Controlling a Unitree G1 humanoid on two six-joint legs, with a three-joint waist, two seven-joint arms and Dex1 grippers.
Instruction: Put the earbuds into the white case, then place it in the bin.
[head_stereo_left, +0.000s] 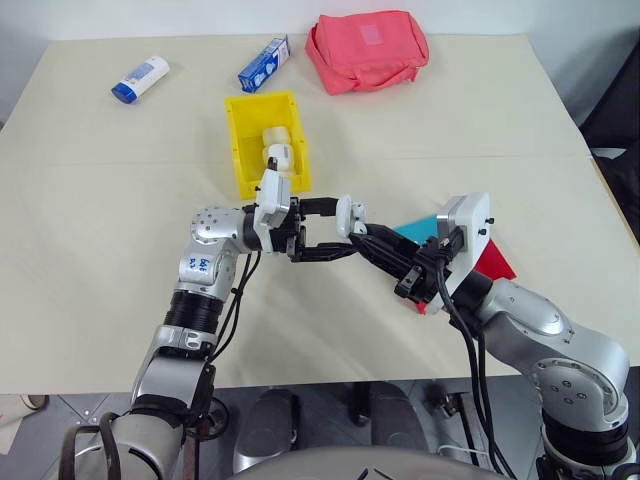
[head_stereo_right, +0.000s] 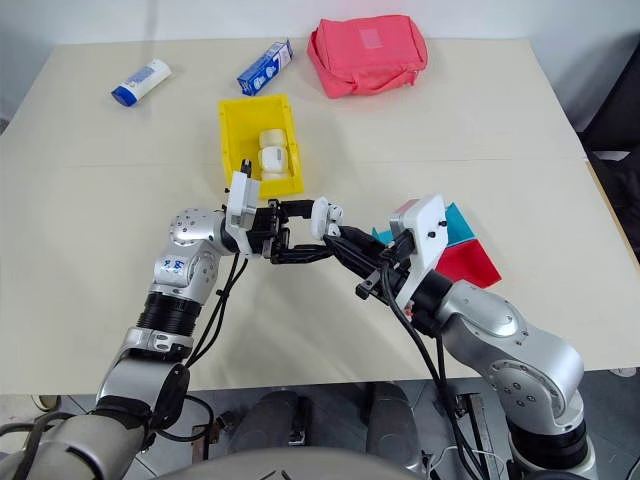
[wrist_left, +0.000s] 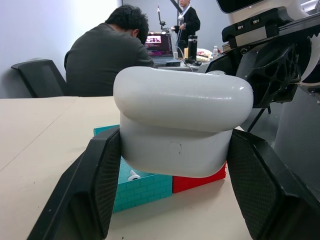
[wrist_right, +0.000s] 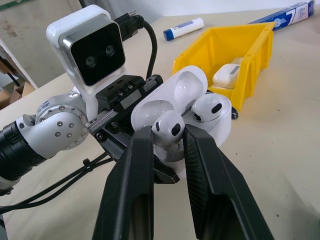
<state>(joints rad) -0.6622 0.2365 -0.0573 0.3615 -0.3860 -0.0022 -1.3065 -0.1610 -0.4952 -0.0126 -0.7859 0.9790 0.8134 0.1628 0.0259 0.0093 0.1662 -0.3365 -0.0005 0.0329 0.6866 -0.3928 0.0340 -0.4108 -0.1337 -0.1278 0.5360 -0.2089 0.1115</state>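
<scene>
Above the middle of the table, the right gripper (wrist_right: 167, 145) pinches an earbud (wrist_right: 168, 127) over the white case (wrist_right: 182, 107), lid open, clamped by the left gripper (wrist_left: 170, 175); misalignment could drop it short of the bin (head_stereo_left: 262, 140)

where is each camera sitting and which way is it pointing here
Left and right eye views: on the head, looking down over the table; both arms show, the left gripper holding the white case.
Left wrist view: along its black fingers clamped on the case, toward seated and standing people.
Right wrist view: along its fingers pinching an earbud at the open case, facing the yellow bin.
All views share the case.
</scene>
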